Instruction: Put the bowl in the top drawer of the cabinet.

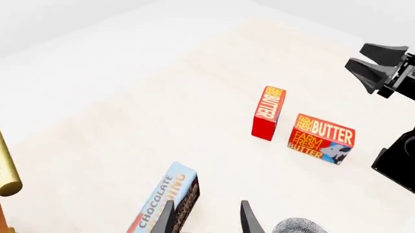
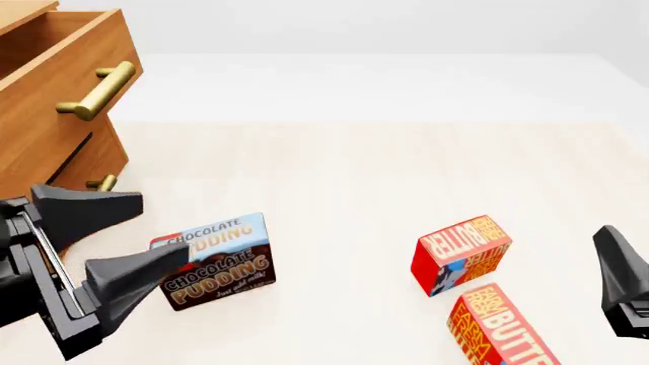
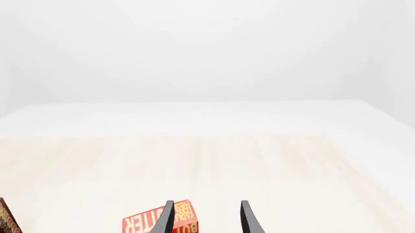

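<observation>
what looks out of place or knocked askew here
The blue-and-brown chocolate pudding box and two red butter boxes lie scattered at odd angles on the pale table. The wooden cabinet's top drawer stands pulled open. Nothing spilled or damaged.

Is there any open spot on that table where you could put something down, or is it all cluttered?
Plenty: the far half of the table beyond the boxes is bare, and so is the wide strip between the chocolate pudding box and the two butter boxes. It is crowded near the cabinet, where the left gripper hovers by the pudding box.
</observation>
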Robot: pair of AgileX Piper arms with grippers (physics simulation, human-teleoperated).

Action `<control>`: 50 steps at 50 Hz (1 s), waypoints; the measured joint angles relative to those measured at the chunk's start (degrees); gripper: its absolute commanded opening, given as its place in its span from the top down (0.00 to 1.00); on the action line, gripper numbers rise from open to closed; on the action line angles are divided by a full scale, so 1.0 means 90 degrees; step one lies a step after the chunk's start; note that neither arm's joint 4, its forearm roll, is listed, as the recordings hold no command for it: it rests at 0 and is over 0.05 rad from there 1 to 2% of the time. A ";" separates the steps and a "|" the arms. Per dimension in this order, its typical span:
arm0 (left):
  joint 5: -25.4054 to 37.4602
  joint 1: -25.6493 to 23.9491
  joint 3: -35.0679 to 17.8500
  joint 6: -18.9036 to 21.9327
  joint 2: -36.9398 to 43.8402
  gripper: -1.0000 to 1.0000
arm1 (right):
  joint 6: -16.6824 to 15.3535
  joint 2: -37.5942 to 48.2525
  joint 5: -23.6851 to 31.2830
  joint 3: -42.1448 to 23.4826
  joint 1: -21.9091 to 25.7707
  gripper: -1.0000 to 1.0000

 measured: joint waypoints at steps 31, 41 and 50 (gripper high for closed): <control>0.0536 -0.1290 -0.0480 -0.0632 0.0858 0.00 | 0.0050 0.0019 0.0010 0.0003 -0.0012 0.00; 0.0626 -0.1642 -0.0550 -0.0859 0.0934 0.00 | 0.0063 0.0012 0.0009 0.0003 -0.0017 0.00; 0.0656 -0.1921 -0.0561 -0.1106 0.0961 0.00 | 0.0067 0.0007 0.0006 0.0003 -0.0019 0.00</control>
